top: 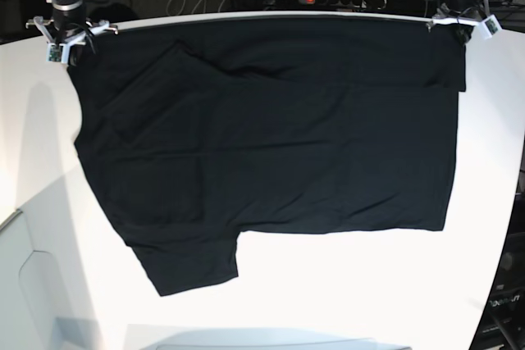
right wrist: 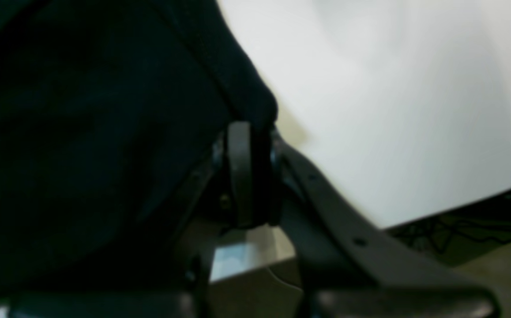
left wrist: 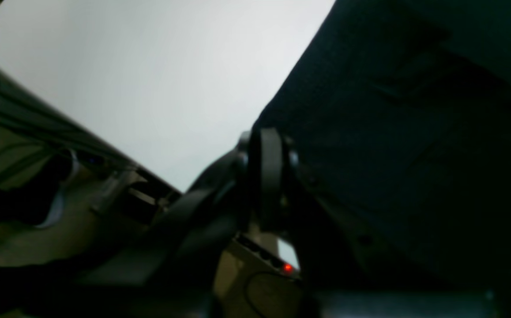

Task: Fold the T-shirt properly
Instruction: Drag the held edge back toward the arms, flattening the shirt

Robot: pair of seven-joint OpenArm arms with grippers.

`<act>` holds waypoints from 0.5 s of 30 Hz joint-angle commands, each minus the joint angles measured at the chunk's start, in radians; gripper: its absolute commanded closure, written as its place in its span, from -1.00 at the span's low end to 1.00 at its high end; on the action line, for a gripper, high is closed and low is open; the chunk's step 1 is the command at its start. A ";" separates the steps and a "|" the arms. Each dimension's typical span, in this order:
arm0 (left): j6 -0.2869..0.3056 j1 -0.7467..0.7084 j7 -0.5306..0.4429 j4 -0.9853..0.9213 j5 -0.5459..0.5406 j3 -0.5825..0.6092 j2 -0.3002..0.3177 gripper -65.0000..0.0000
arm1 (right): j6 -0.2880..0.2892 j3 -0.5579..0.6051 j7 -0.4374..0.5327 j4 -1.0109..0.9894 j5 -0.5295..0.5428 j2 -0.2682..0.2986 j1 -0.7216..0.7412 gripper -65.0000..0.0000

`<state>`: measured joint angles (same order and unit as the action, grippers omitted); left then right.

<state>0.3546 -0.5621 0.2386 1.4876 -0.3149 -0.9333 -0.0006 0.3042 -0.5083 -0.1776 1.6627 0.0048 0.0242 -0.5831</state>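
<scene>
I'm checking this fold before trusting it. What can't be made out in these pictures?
- Base view: the T-shirt shows only plain black; any print or label is out of sight, perhaps face down.
- Base view: the left gripper and right gripper are too small to judge the pinch.
- Wrist views: dark and blurred; cloth detail beside the fingers is lost.
- Base view: the table is cut off below.

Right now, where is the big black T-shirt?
In the base view the T-shirt lies spread over the white table, its far corners pinched by the right gripper at upper left and the left gripper at upper right.
</scene>
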 commanded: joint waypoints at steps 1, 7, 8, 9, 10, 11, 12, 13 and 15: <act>-0.006 -0.022 0.012 0.011 -0.013 -0.002 0.006 0.98 | 0.039 0.000 -0.007 0.015 0.001 0.003 -0.007 1.00; -0.006 -0.025 0.014 0.011 -0.031 -0.002 0.014 0.98 | 0.039 0.000 -0.013 0.058 -0.001 -0.010 -0.007 1.00; -0.006 -0.023 0.014 0.011 -0.030 -0.002 0.014 0.98 | 0.039 0.000 -0.013 0.060 -0.001 -0.010 -0.008 1.00; -0.006 -0.020 0.014 0.011 -0.025 -0.002 0.014 0.98 | 0.039 0.000 -0.013 0.060 -0.001 -0.010 -0.008 1.00; -0.006 -0.019 0.014 0.011 -0.025 -0.002 0.014 0.98 | 0.039 0.000 -0.013 0.060 -0.002 -0.010 -0.008 1.00; -0.006 -0.019 0.014 0.011 -0.025 -0.002 0.014 0.98 | 0.039 0.000 -0.013 0.060 -0.002 -0.010 -0.010 1.00; -0.006 -0.019 0.014 0.011 -0.025 -0.002 0.014 0.98 | 0.039 0.000 -0.013 0.060 -0.002 -0.010 -0.011 1.00; -0.006 -0.022 0.014 0.011 -0.025 -0.002 0.014 0.95 | 0.039 0.000 -0.013 0.060 -0.002 -0.010 -0.015 1.00; -0.006 -0.023 0.014 0.011 -0.030 -0.002 0.015 0.80 | 0.039 -0.013 -0.013 0.060 -0.002 -0.010 -0.016 0.91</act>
<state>0.3550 -0.5728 0.2474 1.4876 -0.3450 -0.9321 0.0051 0.3271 -0.5110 -0.2127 1.7046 0.0006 0.0074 -0.5903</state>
